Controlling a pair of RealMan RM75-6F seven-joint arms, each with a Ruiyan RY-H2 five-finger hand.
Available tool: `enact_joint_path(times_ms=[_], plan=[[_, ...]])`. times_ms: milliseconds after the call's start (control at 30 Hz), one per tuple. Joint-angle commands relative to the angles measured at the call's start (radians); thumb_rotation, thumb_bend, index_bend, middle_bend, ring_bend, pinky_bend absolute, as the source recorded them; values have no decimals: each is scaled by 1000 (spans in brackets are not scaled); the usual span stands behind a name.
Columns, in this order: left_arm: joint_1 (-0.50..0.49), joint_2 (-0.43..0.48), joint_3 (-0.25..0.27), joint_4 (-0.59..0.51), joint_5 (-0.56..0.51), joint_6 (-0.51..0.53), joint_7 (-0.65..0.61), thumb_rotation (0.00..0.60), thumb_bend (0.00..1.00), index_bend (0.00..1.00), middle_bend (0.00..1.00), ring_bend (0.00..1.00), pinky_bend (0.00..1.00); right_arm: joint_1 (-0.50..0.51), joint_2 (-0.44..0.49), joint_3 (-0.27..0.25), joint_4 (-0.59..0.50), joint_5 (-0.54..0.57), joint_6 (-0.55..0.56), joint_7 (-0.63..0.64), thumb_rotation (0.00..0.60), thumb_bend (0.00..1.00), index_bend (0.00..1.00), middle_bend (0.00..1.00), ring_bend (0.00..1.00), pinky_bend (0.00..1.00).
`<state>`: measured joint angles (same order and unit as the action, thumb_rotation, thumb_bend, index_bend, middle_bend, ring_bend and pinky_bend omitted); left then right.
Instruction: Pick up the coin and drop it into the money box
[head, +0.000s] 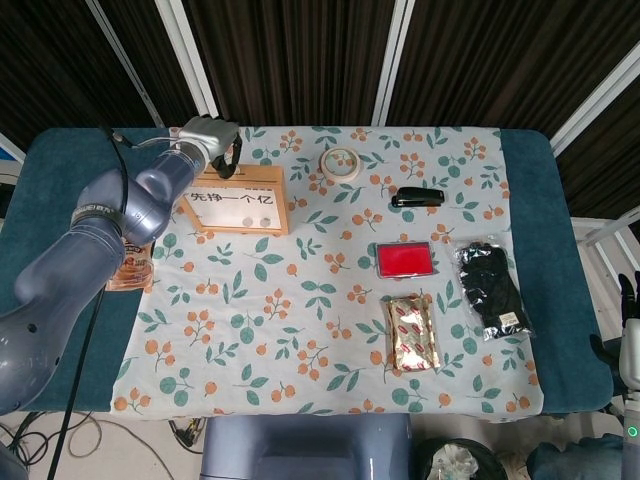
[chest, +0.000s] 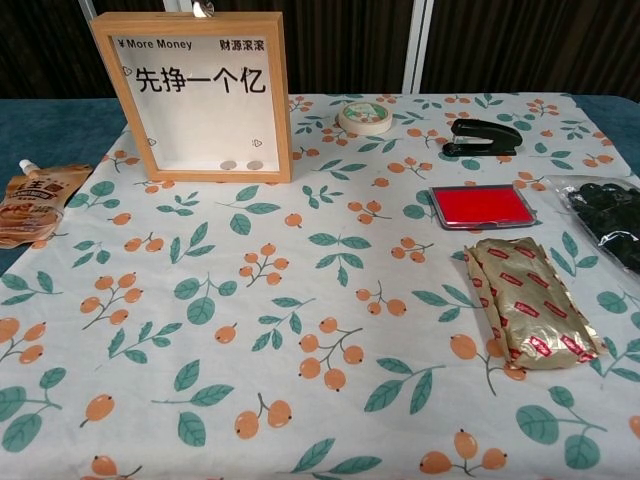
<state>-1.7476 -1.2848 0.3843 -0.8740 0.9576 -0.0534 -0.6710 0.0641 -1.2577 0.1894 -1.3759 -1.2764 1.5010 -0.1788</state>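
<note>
Left hand (head: 213, 140) over money box (chest: 196, 95) top edge; grip unclear, can't tell if coin held. Two coins inside. Right hand (head: 630, 330) idle off worktop, state unclear.

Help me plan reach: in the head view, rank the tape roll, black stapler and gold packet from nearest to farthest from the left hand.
1. Tape roll, right of the left hand.
2. Black stapler, farther right.
3. Gold packet, near front edge.
</note>
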Motion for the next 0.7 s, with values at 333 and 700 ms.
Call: enact_joint_path(times_ms=[333, 700], plan=[[-12, 11, 3, -26, -12, 17, 9, 600, 322, 508, 24, 0, 0, -2, 1, 5, -2, 3, 4, 6, 600, 302, 0, 0, 0, 0], [-37, 56, 19, -71, -29, 60, 24, 600, 133, 396, 20, 0, 0, -3, 2, 8, -6, 3, 9, 13, 600, 302, 0, 0, 0, 0]])
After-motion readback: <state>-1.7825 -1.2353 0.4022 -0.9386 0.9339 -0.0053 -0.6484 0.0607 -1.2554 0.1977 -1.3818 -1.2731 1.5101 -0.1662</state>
